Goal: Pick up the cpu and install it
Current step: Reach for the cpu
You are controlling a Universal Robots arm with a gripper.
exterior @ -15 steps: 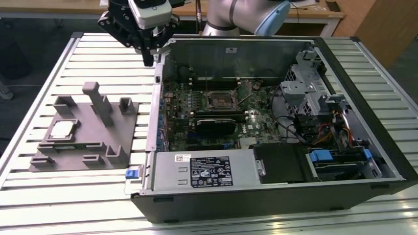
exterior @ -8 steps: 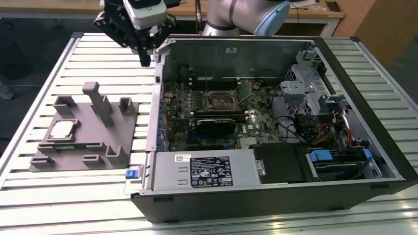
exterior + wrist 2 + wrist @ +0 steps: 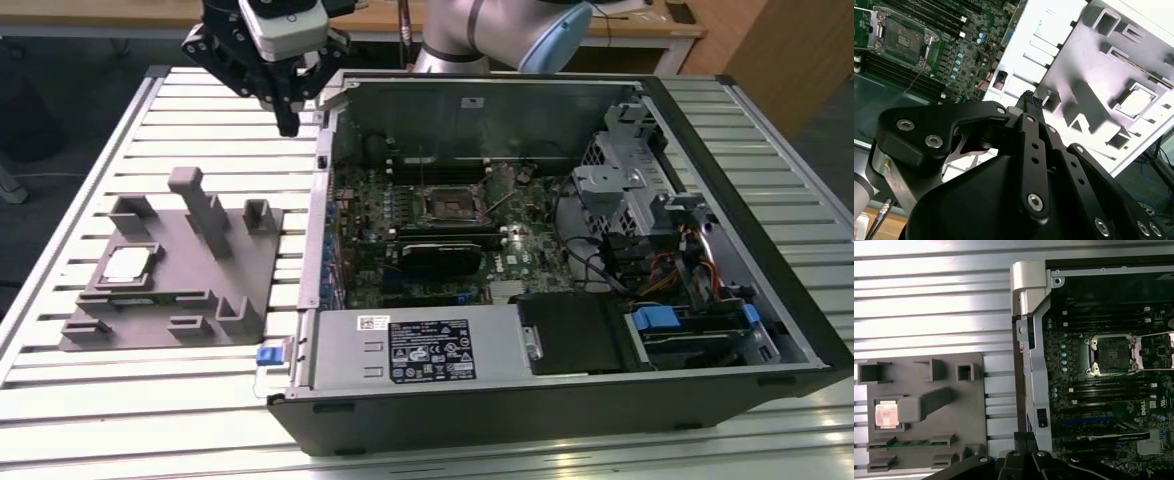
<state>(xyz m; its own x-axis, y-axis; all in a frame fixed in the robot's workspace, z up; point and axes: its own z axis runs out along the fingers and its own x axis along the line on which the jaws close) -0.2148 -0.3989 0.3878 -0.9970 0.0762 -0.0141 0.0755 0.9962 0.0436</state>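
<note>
The cpu [image 3: 127, 265] is a pale silver square lying flat in a recess of the grey fixture block [image 3: 200, 290], on the exterior view's left; it shows in both wrist views [image 3: 1135, 100] [image 3: 887, 415]. My gripper [image 3: 287, 124] hangs high above the slatted table, beyond the fixture and just outside the computer case's corner. Its black fingers [image 3: 1029, 101] [image 3: 1024, 437] are pressed together, shut on nothing. The open motherboard socket [image 3: 451, 205] [image 3: 904, 40] [image 3: 1111, 354] sits inside the case with its metal frame lifted.
The open computer case [image 3: 747, 200] lies on its side on the slatted table [image 3: 134, 420], with a power supply [image 3: 420, 350], drive cage [image 3: 627, 170] and cables inside. Upright posts [image 3: 194, 200] rise from the fixture. Bare slats lie between fixture and case.
</note>
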